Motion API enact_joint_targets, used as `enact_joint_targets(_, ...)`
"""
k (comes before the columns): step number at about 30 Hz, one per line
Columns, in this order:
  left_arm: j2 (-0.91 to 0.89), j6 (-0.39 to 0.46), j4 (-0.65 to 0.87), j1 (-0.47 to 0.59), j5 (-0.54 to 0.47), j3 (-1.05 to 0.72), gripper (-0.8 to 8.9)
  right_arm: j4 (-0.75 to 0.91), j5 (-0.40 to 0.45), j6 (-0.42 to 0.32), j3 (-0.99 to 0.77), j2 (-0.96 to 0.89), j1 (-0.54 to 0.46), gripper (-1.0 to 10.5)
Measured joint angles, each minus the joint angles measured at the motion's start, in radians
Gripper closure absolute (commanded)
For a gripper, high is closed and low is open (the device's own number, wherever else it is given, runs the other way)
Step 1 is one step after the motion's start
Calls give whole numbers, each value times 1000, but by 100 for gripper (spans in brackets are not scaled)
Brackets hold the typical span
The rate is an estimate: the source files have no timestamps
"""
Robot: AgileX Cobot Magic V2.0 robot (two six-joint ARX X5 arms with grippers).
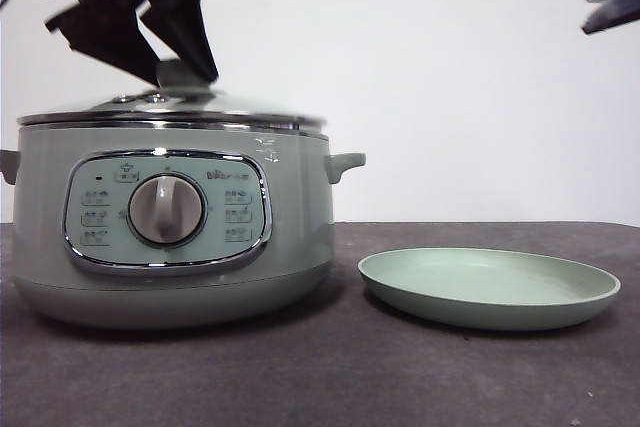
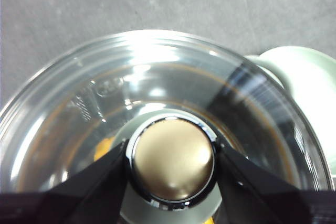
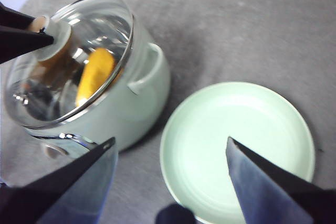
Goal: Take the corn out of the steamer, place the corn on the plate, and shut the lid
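Glass lid (image 1: 170,105) sits on the steamer (image 1: 170,237), its knob (image 2: 172,162) pinched by the left gripper (image 2: 172,169); corn (image 3: 94,74) inside; right gripper (image 3: 170,153) spread above the plate (image 3: 237,148)

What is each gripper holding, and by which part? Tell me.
The left gripper grips the lid by its knob, one jaw on each side. The right gripper hangs open above the plate, holding nothing.

the steamer (image 1: 170,217) panel's small brand mark and button labels are too blurred to read
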Motion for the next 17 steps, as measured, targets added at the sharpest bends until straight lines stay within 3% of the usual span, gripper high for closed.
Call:
enact_joint_targets(8, -236, 5, 11, 0, -117, -1, 822, 14, 5, 42, 51, 95, 139, 600)
enact_joint_targets(17, -494, 6, -100, 0, -284, -1, 822, -5, 130, 53, 272, 339, 383, 600)
